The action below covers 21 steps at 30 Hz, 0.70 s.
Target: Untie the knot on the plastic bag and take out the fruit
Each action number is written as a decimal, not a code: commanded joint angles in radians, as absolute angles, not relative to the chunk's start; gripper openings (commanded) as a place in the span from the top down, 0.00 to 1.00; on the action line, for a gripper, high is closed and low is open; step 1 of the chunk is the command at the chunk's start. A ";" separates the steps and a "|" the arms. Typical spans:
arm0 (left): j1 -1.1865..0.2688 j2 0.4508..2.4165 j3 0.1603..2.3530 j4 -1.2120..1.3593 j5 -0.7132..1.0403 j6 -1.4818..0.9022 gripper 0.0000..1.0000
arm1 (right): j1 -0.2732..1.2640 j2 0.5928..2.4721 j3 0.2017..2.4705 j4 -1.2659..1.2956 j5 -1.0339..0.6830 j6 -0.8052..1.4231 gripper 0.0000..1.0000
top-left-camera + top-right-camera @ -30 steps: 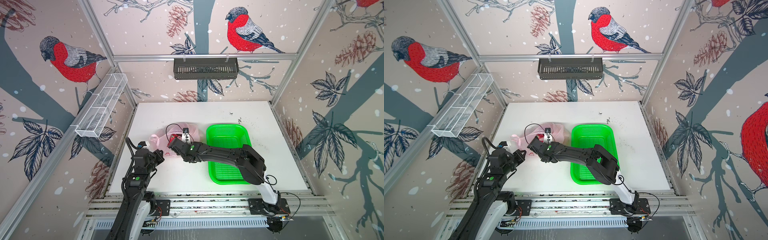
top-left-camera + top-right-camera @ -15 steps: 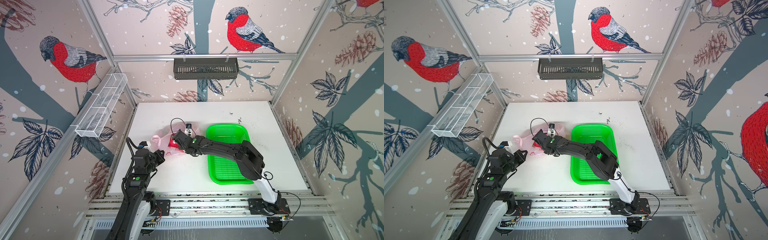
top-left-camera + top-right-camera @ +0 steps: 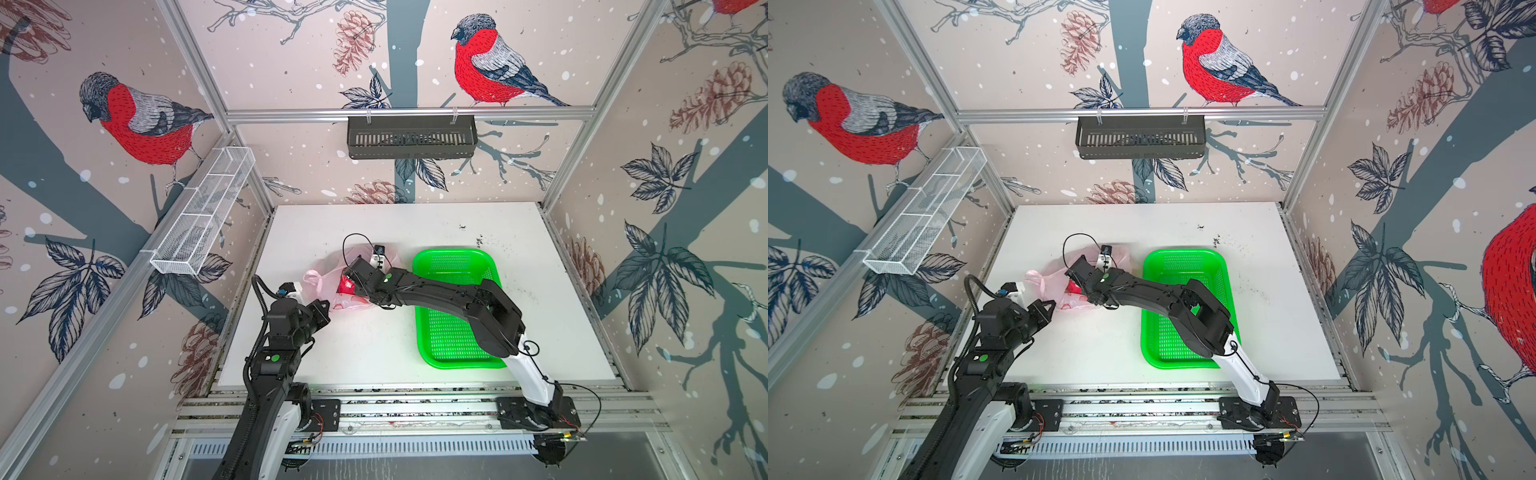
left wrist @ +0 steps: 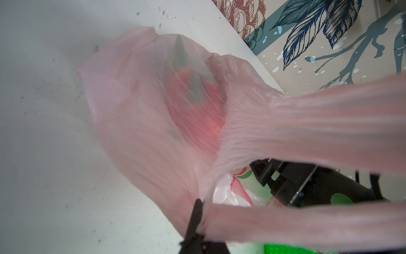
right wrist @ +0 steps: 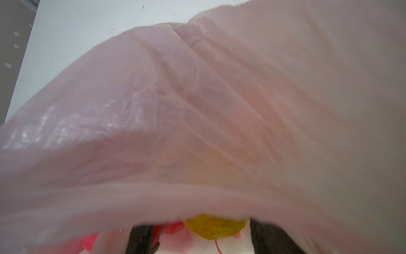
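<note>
The pink plastic bag (image 3: 328, 270) lies left of centre on the white table in both top views, its mouth held wide. My left gripper (image 3: 325, 306) is shut on one handle strip, which is pulled taut across the left wrist view around my finger (image 4: 196, 214). A red dragon fruit with green scales (image 4: 193, 101) shows through the film. My right gripper (image 3: 353, 272) reaches into the bag's mouth. In the right wrist view its fingers (image 5: 140, 239) stand apart, with a yellow fruit (image 5: 216, 226) just ahead between them and red fruit (image 5: 174, 227) beside it. The knot is hidden.
A bright green perforated basket (image 3: 457, 340) stands right of the bag, under my right arm. A black rack (image 3: 411, 137) hangs on the back wall and a white wire shelf (image 3: 203, 216) on the left wall.
My right gripper has pushed further into the bag, toward the back of the table, and its jaws have spread apart. The left gripper has held still on the handle.
</note>
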State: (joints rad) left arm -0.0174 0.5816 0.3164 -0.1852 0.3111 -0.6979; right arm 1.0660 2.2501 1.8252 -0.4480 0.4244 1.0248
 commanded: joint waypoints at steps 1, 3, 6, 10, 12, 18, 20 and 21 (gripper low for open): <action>-0.018 0.581 0.316 -0.140 0.325 -0.686 1.00 | 1.060 2.266 1.840 -0.472 0.420 1.068 0.30; -0.017 0.581 0.316 -0.140 0.326 -0.686 1.00 | 1.056 2.272 1.844 -0.484 0.429 1.084 0.29; -0.019 0.580 0.316 -0.138 0.328 -0.687 1.00 | 1.050 2.271 1.838 -0.482 0.428 1.098 0.28; -0.020 0.581 0.314 -0.135 0.331 -0.686 1.00 | 1.041 2.273 1.835 -0.481 0.427 1.110 0.25; -0.021 0.581 0.314 -0.135 0.331 -0.685 1.00 | 1.037 2.273 1.832 -0.474 0.425 1.114 0.25; -0.024 0.582 0.312 -0.132 0.331 -0.686 1.00 | 1.030 2.284 1.833 -0.461 0.409 1.120 0.24; -0.024 0.581 0.312 -0.132 0.332 -0.686 1.00 | 1.028 2.285 1.833 -0.459 0.406 1.124 0.24; -0.025 0.582 0.312 -0.132 0.332 -0.685 1.00 | 1.028 2.288 1.833 -0.458 0.407 1.124 0.24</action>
State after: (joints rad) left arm -0.0238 0.5819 0.3138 -0.1692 0.3328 -0.6979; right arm 1.0306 2.2780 1.8320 -0.4618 0.4053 1.1069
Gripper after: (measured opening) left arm 0.048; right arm 0.760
